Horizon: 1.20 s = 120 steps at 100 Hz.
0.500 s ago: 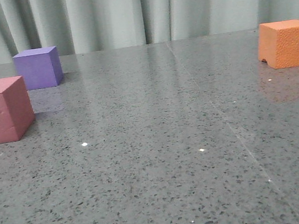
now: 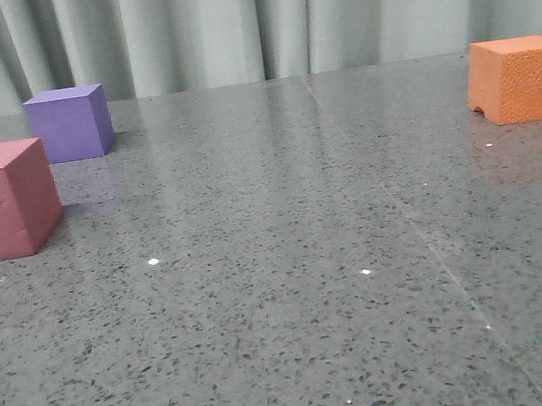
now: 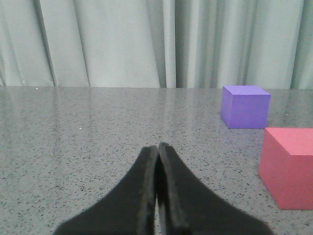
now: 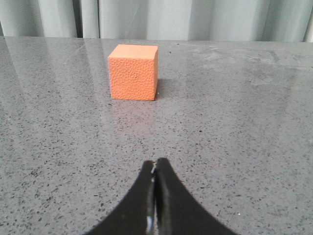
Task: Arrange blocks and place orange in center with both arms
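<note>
On my screens the grey speckled table [image 2: 293, 291] fills most of the front view, with a pale pleated curtain [image 2: 255, 18] hanging behind its far edge. On the left side sits the pink-red cube [image 2: 0, 200], nearest to the camera there, and just behind it, a little further in, stands the purple cube [image 2: 69, 123]; I see a small gap between the two, so they are not touching. The orange cube [image 2: 522, 78] rests far off on the right side, well apart from the other two, with a small notch showing at its bottom left edge and its pebbled skin clear in the right wrist feed. The middle of the table holds none of the blocks. Neither arm shows in the front view. In the left wrist feed I see the left gripper [image 3: 157, 149] with its jaws pressed together on nothing, the purple and pink-red cubes off to one side. The right gripper [image 4: 155, 165] is likewise pinched closed and empty, pointing toward the orange cube ahead of it.
</note>
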{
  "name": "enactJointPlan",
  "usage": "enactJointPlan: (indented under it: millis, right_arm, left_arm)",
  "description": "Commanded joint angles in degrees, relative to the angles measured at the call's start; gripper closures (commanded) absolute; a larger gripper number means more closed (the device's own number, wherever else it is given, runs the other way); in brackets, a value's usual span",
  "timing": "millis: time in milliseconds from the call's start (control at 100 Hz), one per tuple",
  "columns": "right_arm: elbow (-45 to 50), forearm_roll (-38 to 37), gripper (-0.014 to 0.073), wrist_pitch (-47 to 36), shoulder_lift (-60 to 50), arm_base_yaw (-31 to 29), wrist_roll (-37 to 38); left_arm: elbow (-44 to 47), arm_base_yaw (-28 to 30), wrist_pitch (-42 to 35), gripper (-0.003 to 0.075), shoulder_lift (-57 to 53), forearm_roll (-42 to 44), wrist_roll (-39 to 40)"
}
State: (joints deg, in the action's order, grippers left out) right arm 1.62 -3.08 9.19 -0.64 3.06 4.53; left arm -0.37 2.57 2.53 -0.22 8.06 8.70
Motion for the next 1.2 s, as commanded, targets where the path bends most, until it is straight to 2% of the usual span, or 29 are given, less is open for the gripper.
enactJointPlan:
  millis: [0, 160, 310, 400, 560, 730, 850, 970, 1190]
  right_arm:
    - [-0.8, 0.2, 0.0653, -4.8, -1.1, -0.3, -0.4]
    - [-0.8, 0.2, 0.0653, -5.5, -1.1, -0.3, -0.4]
    - [-1.5, 0.2, 0.0653, -12.3, -1.1, -0.3, -0.4]
    - [-5.0, 0.2, 0.0653, -10.8, -0.9, -0.3, -0.4]
    - [-16.6, 0.2, 0.0653, 3.0, 2.6, -0.3, -0.4]
    - [-30.3, 0.2, 0.0653, 21.3, 11.8, -0.3, -0.4]
    - [-38.3, 0.3, 0.0653, 29.8, 18.6, -0.3, -0.4]
    - [-43.5, 0.6, 0.0653, 33.0, 24.1, -0.3, -0.4]
    - [-44.1, 1.8, 0.0653, 34.0, 29.3, -0.3, -0.4]
  left_arm:
    - [3.2, 0.0, -4.8, 0.0739, -1.9, -0.1, 0.2]
    - [3.2, 0.0, -4.8, 0.0739, -1.9, -0.1, 0.2]
    - [3.2, 0.0, -4.8, 0.0739, -1.9, -0.1, 0.2]
    - [3.2, 0.0, -4.8, 0.0739, -1.9, -0.1, 0.2]
    - [3.2, 0.0, -4.8, 0.0739, -1.9, -0.1, 0.2]
    - [3.2, 0.0, -4.8, 0.0739, -1.9, -0.1, 0.2]
    - [3.2, 0.0, -4.8, 0.0739, -1.9, -0.1, 0.2]
    - [3.2, 0.0, -4.8, 0.0739, -1.9, -0.1, 0.2]
    - [3.2, 0.0, -4.8, 0.0739, -1.9, -0.1, 0.2]
